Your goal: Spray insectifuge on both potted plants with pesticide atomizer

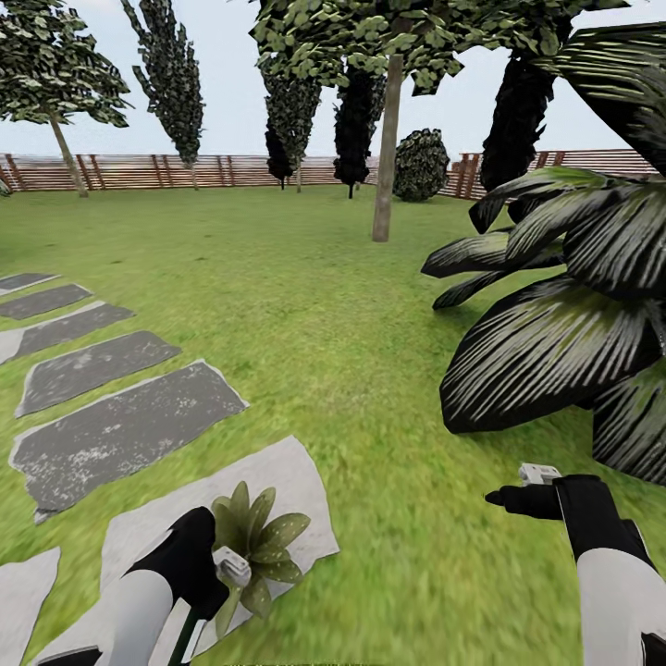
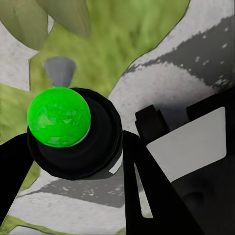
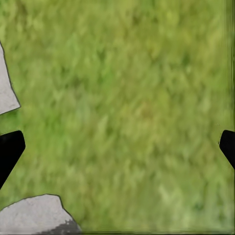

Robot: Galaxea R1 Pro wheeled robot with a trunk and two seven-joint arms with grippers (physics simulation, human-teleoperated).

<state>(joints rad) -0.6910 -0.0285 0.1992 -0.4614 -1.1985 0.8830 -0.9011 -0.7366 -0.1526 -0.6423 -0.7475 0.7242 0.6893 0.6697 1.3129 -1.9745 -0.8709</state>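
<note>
Green-capped atomizer: a black-bodied pesticide atomizer [image 2: 73, 132] with a bright green round top is seen in the left wrist view, clamped between the black fingers [image 2: 152, 191] of the left tool.
Left tool: the left tool [image 1: 199, 569] is seen in the head view low at the left, close by the potted plant; its fingers are closed on the atomizer.
Potted plant: one low rosette of pointed pale-green leaves [image 1: 254, 546] sits on a light stone slab [image 1: 296, 481], right beside the left tool; no pot is visible. Its leaf tips [image 2: 49, 17] are seen near the atomizer in the left wrist view.
Right tool: the right tool [image 1: 518, 499] is held over bare grass; in the right wrist view its fingertips [image 3: 10, 149] stand wide apart with nothing between them.
Ground: a grass lawn [image 1: 305, 305] is crossed by dark grey paving slabs [image 1: 120, 430] at the left.
Surroundings: a large palm with dark, white-streaked fronds [image 1: 564, 333] stands at the right; a brown slatted fence [image 1: 166, 171] and trees [image 1: 388, 129] ring the garden.
</note>
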